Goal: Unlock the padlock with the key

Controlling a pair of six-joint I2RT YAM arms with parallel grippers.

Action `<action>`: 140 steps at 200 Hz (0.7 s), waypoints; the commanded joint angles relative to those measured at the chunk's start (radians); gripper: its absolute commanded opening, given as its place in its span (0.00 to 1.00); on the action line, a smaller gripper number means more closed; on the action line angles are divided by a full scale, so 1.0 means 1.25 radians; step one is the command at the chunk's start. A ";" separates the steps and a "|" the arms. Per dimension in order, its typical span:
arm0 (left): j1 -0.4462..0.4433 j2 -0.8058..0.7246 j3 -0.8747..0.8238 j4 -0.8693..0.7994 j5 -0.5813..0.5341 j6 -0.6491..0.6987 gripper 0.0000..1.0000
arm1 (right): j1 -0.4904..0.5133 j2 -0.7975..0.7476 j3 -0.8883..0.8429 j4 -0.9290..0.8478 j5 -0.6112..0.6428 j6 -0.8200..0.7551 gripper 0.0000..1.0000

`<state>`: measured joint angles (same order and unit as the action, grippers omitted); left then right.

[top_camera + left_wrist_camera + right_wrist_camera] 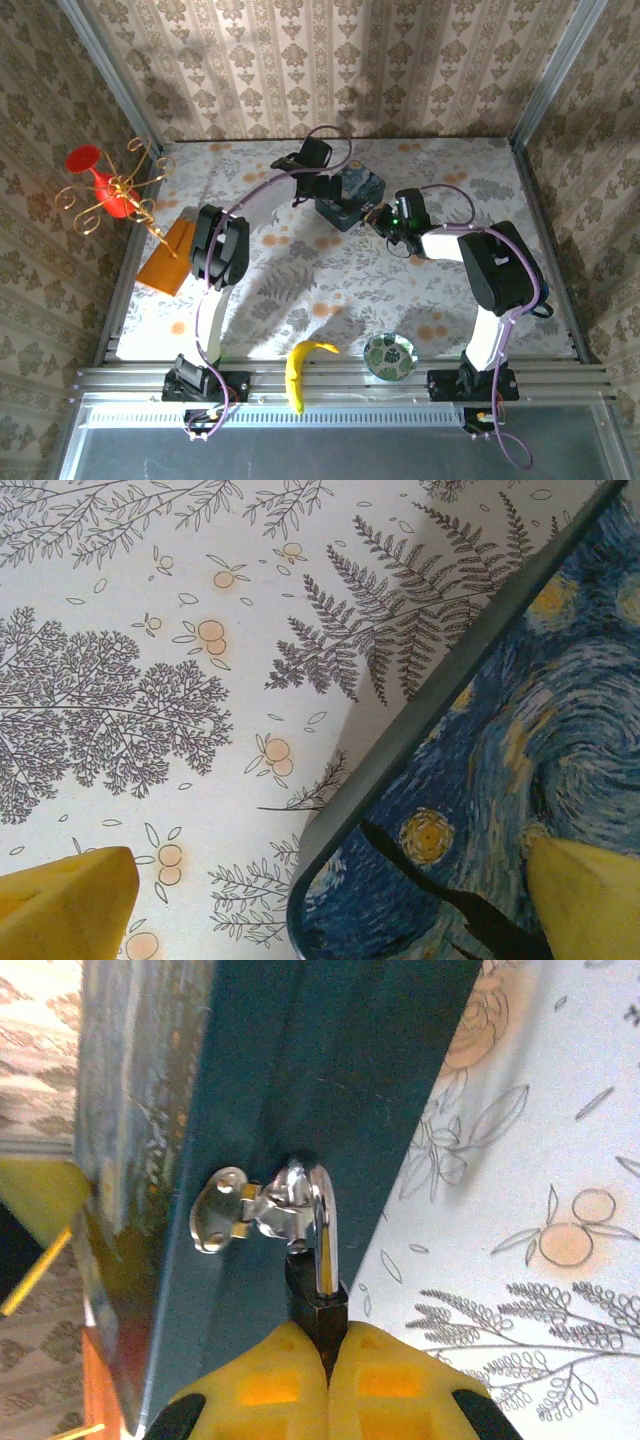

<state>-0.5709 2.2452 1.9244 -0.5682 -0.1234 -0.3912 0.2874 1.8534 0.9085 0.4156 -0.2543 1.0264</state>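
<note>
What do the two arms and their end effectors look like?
Both the left arm and the right arm have white links, bulky black joint housings and a looping purple cable. A small green light glows near the right wrist. The left end effector and right end effector have blocky yellow fingers.

One fixed view high over the counter [300, 290], two wrist views pressed close to the blue box [352, 195].

The top camera sits above and behind the arm bases and looks down and forward, far enough to take in the whole counter and the papered walls. The left wrist camera looks almost straight down past the left claw [325, 905], very near, on the box's painted lid and the cloth. The right wrist camera looks along the right claw [330, 1345] at the box's side wall and padlock [318, 1300]. All three share the box.
</note>
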 commanded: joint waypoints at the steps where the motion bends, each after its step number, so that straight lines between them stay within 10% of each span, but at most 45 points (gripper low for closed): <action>1: 0.004 0.022 -0.034 -0.066 -0.030 0.015 1.00 | -0.016 0.015 0.019 0.057 0.047 0.079 0.00; 106: -0.026 -0.073 -0.074 0.108 -0.046 0.112 1.00 | -0.054 0.016 0.034 0.054 -0.039 0.021 0.00; 140: -0.052 0.018 0.134 0.091 -0.093 0.187 1.00 | -0.040 0.000 -0.012 0.071 -0.050 0.026 0.00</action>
<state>-0.6125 2.2139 1.8889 -0.4591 -0.1776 -0.2569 0.2272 1.8809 0.9329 0.4393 -0.2947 1.0660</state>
